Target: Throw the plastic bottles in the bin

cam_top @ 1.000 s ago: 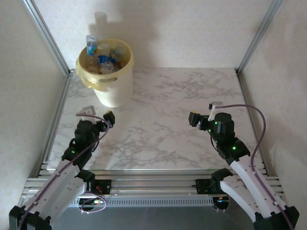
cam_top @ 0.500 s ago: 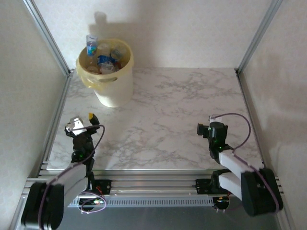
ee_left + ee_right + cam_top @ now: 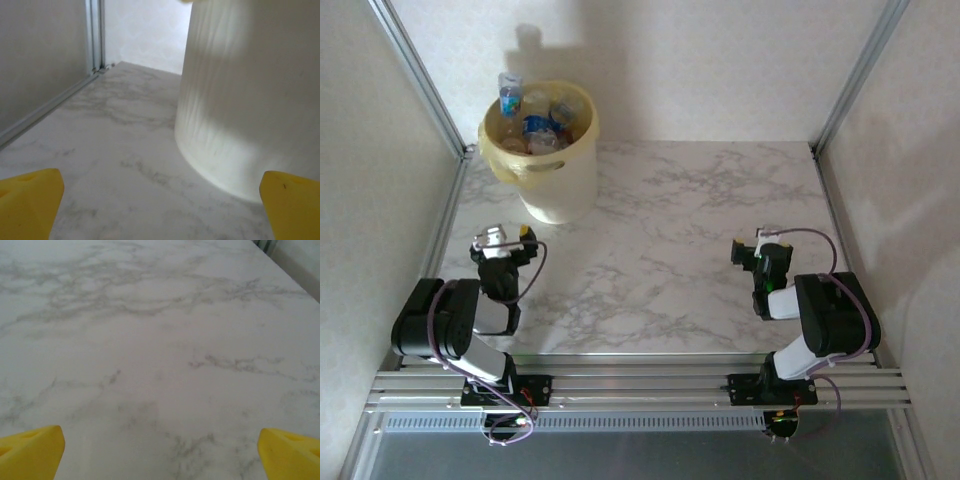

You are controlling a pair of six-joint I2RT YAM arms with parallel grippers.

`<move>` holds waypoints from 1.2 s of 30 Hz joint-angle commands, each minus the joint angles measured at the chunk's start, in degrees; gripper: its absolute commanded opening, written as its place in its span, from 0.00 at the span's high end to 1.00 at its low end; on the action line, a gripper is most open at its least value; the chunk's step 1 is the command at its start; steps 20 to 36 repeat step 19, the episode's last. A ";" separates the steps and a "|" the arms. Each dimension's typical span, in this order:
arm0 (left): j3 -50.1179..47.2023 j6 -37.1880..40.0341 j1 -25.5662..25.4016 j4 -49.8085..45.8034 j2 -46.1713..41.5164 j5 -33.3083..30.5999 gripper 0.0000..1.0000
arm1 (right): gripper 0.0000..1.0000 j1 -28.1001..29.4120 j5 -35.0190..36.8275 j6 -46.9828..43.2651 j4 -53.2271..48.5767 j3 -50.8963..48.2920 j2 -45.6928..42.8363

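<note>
Bin [image 3: 563, 186] seemingly just beyond left hand [image 3: 508, 237]

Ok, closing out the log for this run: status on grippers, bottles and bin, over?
Left gripper open, empty, facing the bin. Right gripper open, empty, low over the table. Plastic bottles piled in the bin. Nothing in the way.

Pale bin [image 3: 561, 186] upright, bottles [image 3: 537, 126] — seemingly crushed — inside

Both of the 2 arms, left arm [image 3: 442, 326] and right arm [image 3: 830, 322], sit folded low over their bases. The left gripper [image 3: 510, 237] and right gripper [image 3: 752, 246] point forward, jaws spread wide, both empty.
</note>
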 commanded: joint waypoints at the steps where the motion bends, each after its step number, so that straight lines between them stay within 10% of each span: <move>1: 1.70 -1.18 1.61 -2.43 0.14 3.63 0.00 | 0.01 -0.88 -0.57 2.35 -2.37 3.59 -0.49; 36: 1.87 -1.08 1.73 -3.28 0.03 3.78 0.00 | 0.01 -0.33 0.48 1.91 -2.43 3.75 -0.39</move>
